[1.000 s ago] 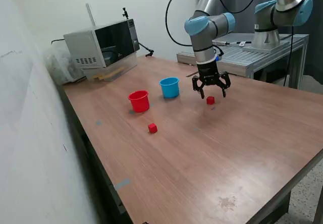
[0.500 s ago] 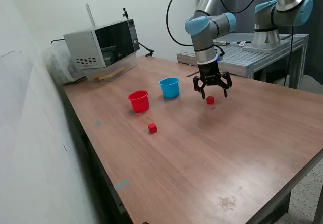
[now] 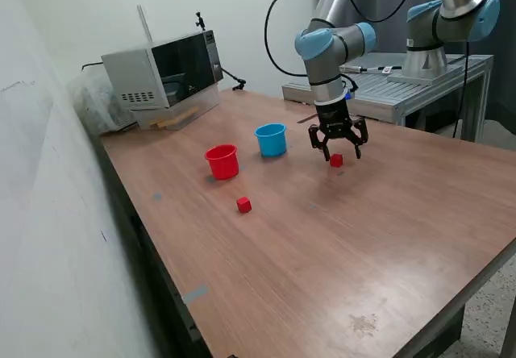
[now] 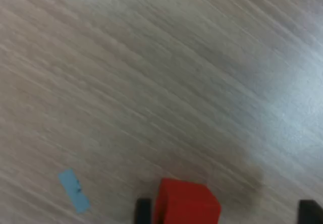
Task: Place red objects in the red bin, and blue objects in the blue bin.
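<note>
The gripper hangs low over the wooden table with its fingers spread apart and empty, just above one red cube. In the wrist view the same red cube sits between the two dark fingertips, closer to one of them than the other, so it appears slightly off centre in the opening; whether it touches that fingertip cannot be told. The cube therefore lies almost straight below the gripper, and the coming move seems to call for a short descent, perhaps with a small sideways correction, before closing. Being a cube, it has no long axis to align with, only flat faces to meet squarely. A small strip of blue tape lies on the table near the cube. Farther out, towards the exterior view's left, stand the blue bin and then the red bin, side by side and apart. A second red cube rests nearer the camera, just in front of the red bin. No blue cubes can be seen.
</note>
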Controlling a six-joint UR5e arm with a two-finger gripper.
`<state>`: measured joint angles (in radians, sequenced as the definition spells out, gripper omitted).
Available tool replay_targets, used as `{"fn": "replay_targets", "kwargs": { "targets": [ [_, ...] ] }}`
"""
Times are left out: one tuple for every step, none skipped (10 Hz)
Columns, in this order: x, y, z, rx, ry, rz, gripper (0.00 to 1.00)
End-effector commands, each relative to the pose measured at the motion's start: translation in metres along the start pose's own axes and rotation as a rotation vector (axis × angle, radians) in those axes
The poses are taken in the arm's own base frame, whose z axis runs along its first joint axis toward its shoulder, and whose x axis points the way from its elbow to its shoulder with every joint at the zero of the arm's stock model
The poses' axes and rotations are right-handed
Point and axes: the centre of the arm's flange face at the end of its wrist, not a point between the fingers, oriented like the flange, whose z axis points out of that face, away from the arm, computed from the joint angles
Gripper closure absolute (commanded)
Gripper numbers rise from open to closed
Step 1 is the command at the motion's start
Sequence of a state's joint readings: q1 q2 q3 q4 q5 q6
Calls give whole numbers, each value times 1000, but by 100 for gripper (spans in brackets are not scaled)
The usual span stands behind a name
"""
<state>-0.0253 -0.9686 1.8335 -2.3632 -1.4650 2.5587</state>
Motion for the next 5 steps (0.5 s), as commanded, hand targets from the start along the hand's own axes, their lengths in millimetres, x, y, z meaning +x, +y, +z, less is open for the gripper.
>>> {"fn": "replay_targets", "kwargs": {
  "targets": [
    [-1, 0, 0, -1, 0, 2, 100],
    [-1, 0, 0, -1, 1, 2, 100],
    [-2, 0, 0, -3, 2, 4, 100],
    [-1, 0, 0, -2, 1, 2, 100],
    [-1, 0, -4, -4, -6, 0, 100]
  ]
}}
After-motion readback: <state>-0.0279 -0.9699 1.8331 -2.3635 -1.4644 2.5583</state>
